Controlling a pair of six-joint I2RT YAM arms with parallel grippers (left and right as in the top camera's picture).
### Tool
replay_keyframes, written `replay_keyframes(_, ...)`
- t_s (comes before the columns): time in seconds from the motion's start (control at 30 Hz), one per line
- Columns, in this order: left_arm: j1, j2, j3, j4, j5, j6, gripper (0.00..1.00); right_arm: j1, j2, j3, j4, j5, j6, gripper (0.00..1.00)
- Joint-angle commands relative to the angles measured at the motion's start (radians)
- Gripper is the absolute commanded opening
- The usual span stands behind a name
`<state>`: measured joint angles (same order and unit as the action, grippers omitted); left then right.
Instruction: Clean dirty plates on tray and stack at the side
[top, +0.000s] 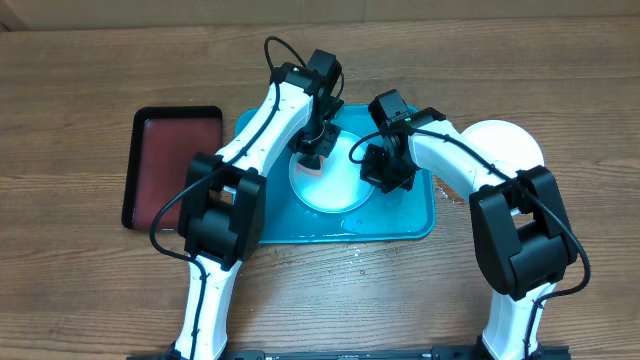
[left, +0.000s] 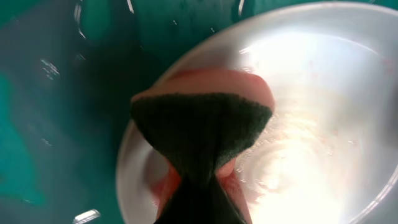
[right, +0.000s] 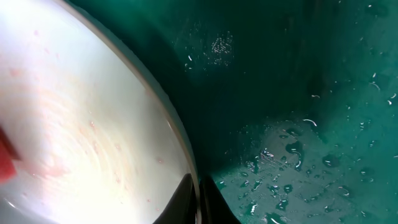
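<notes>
A light-blue-rimmed plate (top: 335, 190) with a white centre lies on the turquoise tray (top: 412, 215). My left gripper (top: 316, 148) is shut on a sponge (left: 202, 130) with a dark green scouring face and a pink-red body. The sponge presses on the left part of the plate (left: 311, 93). My right gripper (right: 198, 202) is shut on the plate's right rim, one finger inside and one outside. Faint pink smears and specks show on the plate (right: 81, 124). The tray's floor (right: 298, 124) is wet with droplets.
A white plate (top: 505, 145) lies on the wooden table just right of the tray, behind my right arm. A smaller black tray with a dark red inside (top: 170, 165) sits left of the turquoise tray. Both arms reach in over the tray's left and right sides.
</notes>
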<state>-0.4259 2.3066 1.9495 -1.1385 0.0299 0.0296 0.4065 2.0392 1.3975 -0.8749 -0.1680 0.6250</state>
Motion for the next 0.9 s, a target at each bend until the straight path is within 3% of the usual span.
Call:
replay_keyframes(0.0,0.002,0.023,0.009,0.041,-0.102,0.081,0.04,0.003,0.006,-0.026,0.005,0.032,0.007,0.04)
replay_keyframes(0.23,0.001,0.064,0.009,0.111,-0.110,0.098,0.04,0.003,0.006,-0.029,0.006,0.033,0.007,0.04)
replay_keyframes(0.4,0.000,0.074,0.009,0.059,-0.093,0.100,0.04,0.003,0.005,-0.029,0.008,0.032,0.007,0.04)
replay_keyframes(0.67,0.000,0.074,0.009,-0.190,0.186,0.399,0.04,0.003,0.005,-0.029,0.009,0.032,0.007,0.04)
replay_keyframes(0.87,0.000,0.074,0.009,-0.124,0.199,0.426,0.04,0.003,0.005,-0.029,0.009,0.032,0.007,0.04)
